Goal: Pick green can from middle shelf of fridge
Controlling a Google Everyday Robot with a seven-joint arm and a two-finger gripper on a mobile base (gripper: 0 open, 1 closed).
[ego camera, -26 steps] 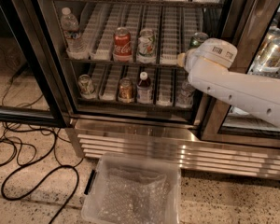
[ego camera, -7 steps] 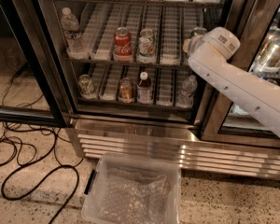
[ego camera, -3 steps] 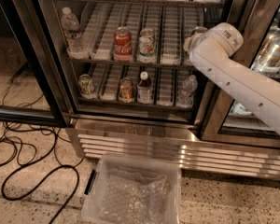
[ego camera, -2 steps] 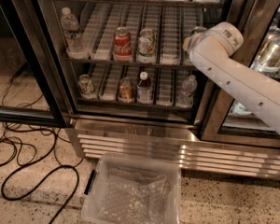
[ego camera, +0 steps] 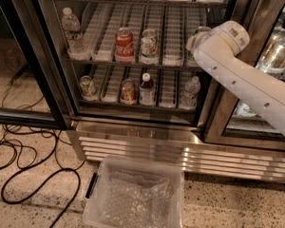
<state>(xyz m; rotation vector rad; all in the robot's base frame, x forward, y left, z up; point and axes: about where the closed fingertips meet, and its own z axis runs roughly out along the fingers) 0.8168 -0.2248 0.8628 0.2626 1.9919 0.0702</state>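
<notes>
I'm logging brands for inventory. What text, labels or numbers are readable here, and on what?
"Coca-Cola": on the red can, middle shelf.
The white can, the bottles and the arm's small mark: print there, but it cannot be read.
The gripper, at that shelf's right end, shows no text.

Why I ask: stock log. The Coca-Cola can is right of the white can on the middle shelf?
No: camera view shows the Coca-Cola can left of the white can on the middle shelf. The gripper is at that shelf's right end.
</notes>
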